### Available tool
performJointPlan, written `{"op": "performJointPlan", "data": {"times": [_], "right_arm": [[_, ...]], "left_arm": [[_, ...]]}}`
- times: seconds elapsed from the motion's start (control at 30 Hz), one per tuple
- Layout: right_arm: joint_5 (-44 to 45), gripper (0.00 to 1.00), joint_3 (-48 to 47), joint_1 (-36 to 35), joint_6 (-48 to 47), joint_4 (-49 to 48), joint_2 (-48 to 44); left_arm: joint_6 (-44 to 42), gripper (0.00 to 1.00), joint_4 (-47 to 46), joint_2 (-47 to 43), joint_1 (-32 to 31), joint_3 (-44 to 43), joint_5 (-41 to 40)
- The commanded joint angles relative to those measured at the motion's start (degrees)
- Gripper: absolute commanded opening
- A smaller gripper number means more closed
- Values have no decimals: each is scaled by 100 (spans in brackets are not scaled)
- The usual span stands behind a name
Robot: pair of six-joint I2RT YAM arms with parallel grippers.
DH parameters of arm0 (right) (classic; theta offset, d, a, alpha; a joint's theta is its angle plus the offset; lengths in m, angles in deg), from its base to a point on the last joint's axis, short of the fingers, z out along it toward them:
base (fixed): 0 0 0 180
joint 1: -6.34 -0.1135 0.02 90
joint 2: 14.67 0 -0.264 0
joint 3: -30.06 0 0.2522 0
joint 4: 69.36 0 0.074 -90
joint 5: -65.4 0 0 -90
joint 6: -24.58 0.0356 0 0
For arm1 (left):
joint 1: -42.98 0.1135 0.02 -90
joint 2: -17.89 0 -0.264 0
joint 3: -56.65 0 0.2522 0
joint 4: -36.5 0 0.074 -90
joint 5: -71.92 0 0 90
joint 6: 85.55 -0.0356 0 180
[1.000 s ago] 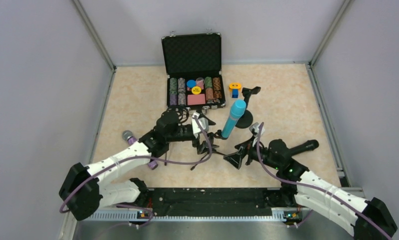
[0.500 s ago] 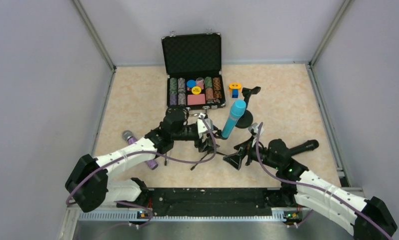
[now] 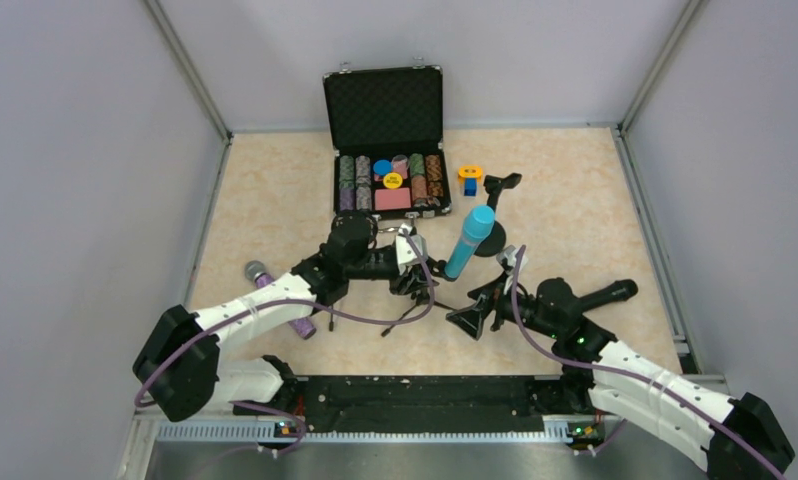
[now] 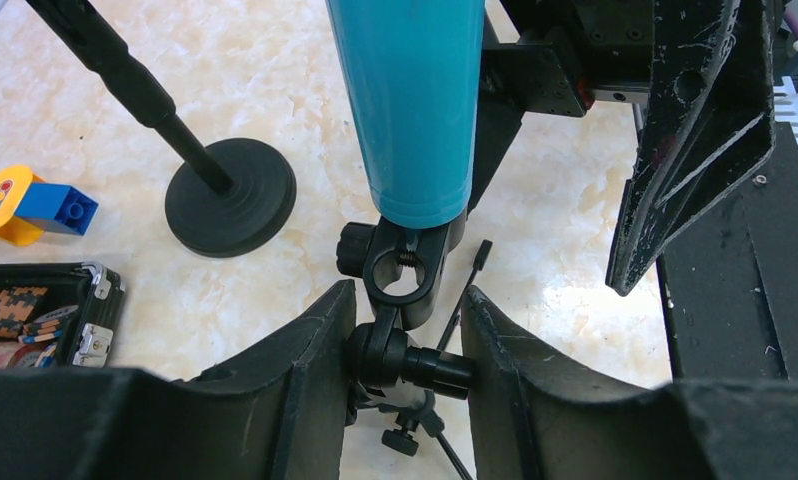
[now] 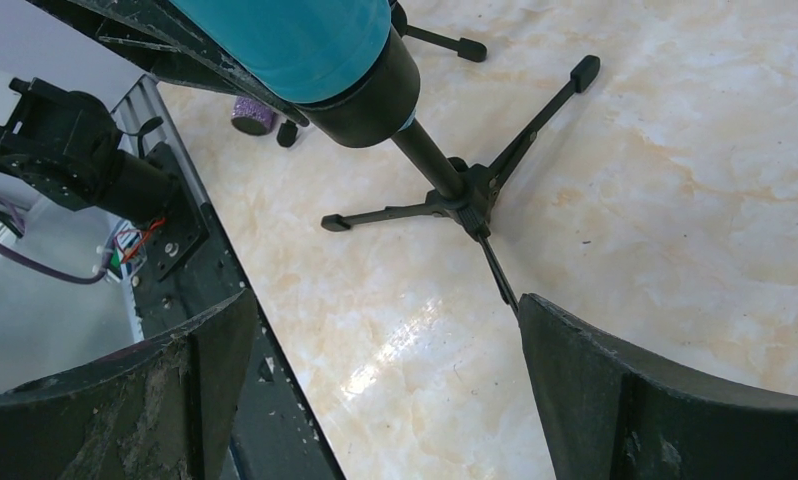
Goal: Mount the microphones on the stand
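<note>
Under cyan microphone point(image 4: 415, 100), left gripper point(image 4: 407, 295) tight around tripod stand point(image 5: 465, 190) joint; right gripper point(image 5: 385, 300) spread wide, 4 o'clock of stand.

Bright, even overhead light fills all three views, with only soft, short shadows on the table point(image 3: 265, 200). Its glossy marble surface shows white glare patches in both wrist views, which bend slightly toward their edges
</note>
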Motion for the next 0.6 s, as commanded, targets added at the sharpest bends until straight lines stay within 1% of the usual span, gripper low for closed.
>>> {"op": "performJointPlan", "data": {"times": [0.0,0.1,0.23,0.57], "right_arm": [[-9,98,-56,52,-186,-180,-55],[-9,99,6,54,-334,-196,-97],[51,99,61,50,-567,-275,-133],[87,99,29,45,-703,-759,-102]], "left_arm": [[5,0,-207,30,-11,-260,151],[75,0,-239,-18,-6,-293,144],[451,0,-526,-176,-6,-251,-28],[1112,0,-1061,-726,-15,-182,-533]]}}
